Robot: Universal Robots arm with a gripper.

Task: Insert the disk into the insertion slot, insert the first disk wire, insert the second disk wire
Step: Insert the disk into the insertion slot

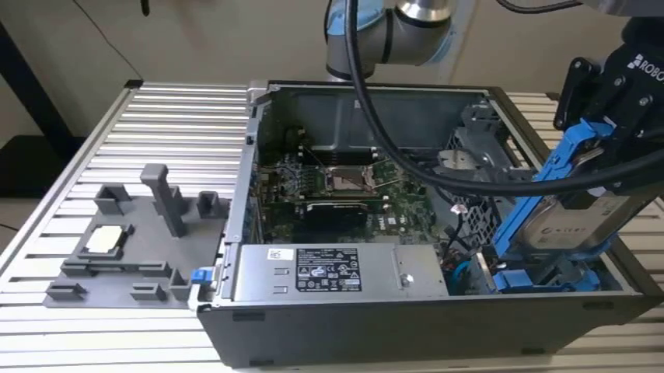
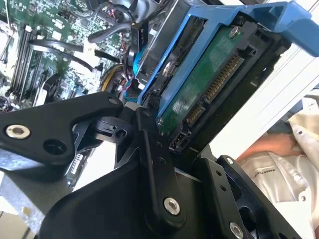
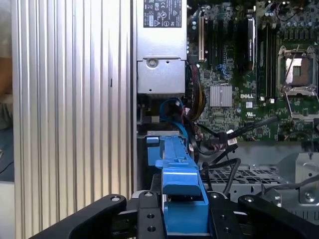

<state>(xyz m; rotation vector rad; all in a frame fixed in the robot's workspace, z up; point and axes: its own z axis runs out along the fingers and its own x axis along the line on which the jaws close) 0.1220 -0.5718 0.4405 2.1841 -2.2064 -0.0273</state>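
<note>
Exterior view: blue-framed silver disk (image 1: 560, 225), tilted between jaws.

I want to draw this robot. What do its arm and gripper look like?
The arm is round, grey and silver with a light blue cap, and thick black cables hang off it. The gripper is black with white lettering, and its jaws are flat and black, with shiny silver screws.
</note>
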